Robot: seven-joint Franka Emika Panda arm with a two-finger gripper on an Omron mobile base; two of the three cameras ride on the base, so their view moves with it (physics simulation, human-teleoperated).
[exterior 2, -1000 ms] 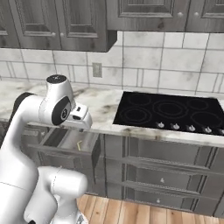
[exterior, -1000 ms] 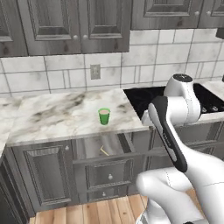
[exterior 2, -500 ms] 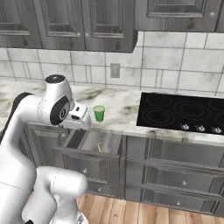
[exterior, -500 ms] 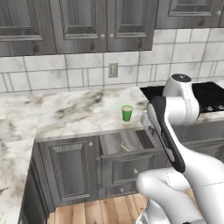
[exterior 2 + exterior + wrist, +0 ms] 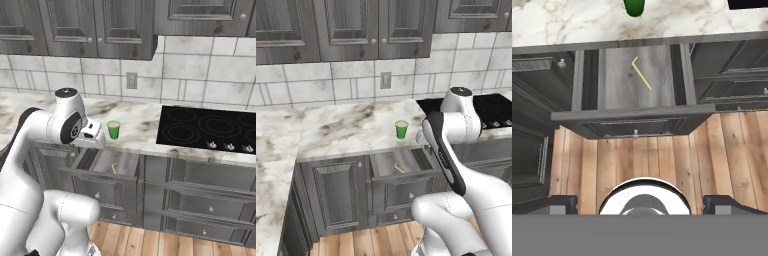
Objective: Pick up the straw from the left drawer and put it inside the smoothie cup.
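Observation:
The left drawer (image 5: 404, 176) stands pulled open under the marble counter, also in the right base view (image 5: 97, 176) and the hand view (image 5: 614, 80). The pale yellow straw (image 5: 641, 74) lies on its floor, bent near one end, and shows faintly from the base (image 5: 399, 168) (image 5: 113, 168). The green smoothie cup (image 5: 401, 129) (image 5: 114, 129) stands upright on the counter just behind the drawer; its base peeks in at the hand view's top (image 5: 634, 7). My gripper (image 5: 644, 204) hangs open well above the drawer front, with nothing between its fingers.
A black cooktop (image 5: 205, 130) (image 5: 491, 107) is set in the counter to the right, with closed drawers (image 5: 210, 185) below it. A tall cabinet door (image 5: 336, 192) stands left of the open drawer. Wall cabinets hang above. Wood floor (image 5: 662, 165) lies below.
The whole scene has slid rightward in both base views, so the base has driven left along the counter. The arm keeps its pose and the gripper stays open.

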